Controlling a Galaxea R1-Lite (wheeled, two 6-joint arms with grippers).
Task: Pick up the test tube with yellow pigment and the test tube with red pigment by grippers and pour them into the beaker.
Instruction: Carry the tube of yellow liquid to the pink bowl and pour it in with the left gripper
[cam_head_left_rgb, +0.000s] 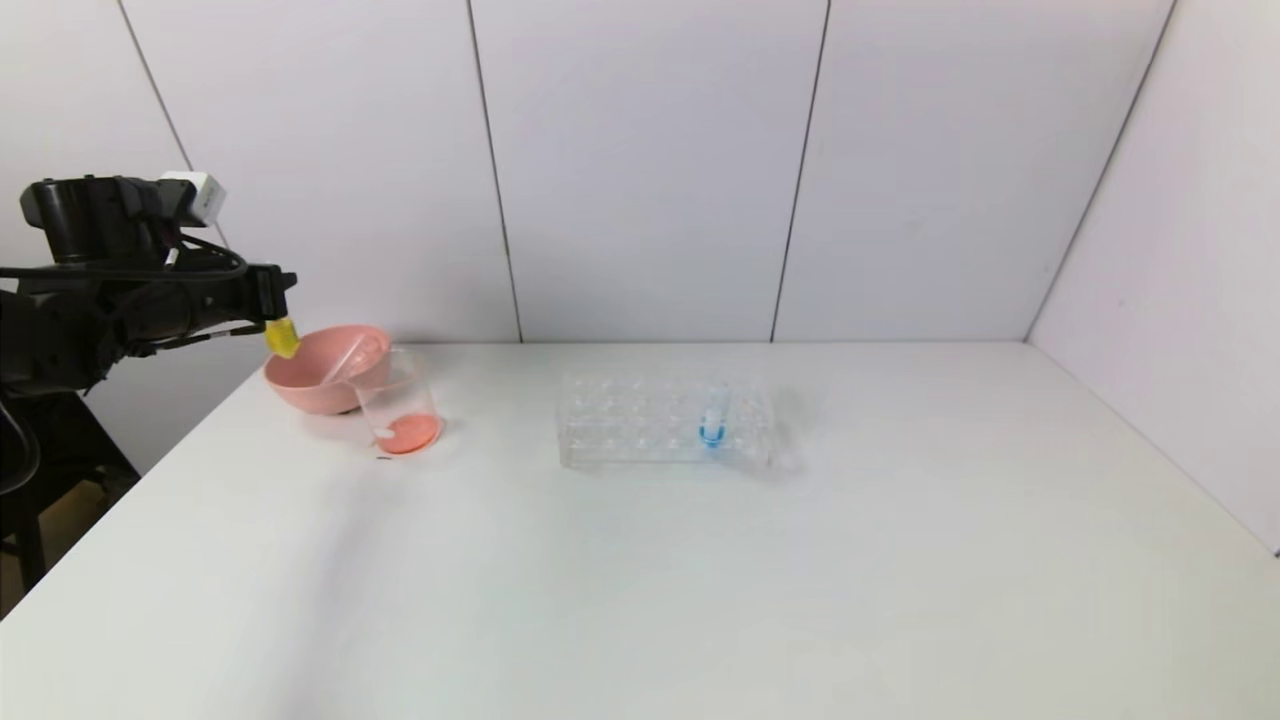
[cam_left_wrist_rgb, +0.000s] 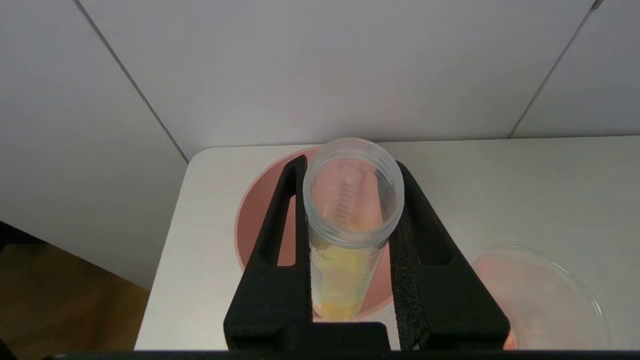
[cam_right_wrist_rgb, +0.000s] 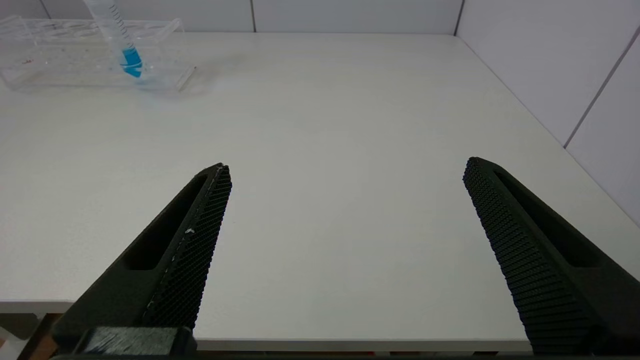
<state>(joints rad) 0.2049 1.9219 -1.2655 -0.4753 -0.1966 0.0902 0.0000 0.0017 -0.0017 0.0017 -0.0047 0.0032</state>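
matte white counter: left tool clamps the ribbed clear yellow tube over the pink bowl; right tool gapes, mesh-textured.

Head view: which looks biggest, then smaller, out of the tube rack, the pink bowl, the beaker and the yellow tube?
1. Tube rack
2. Pink bowl
3. Beaker, only slightly smaller than the bowl
4. Yellow tube, mostly hidden in the left gripper
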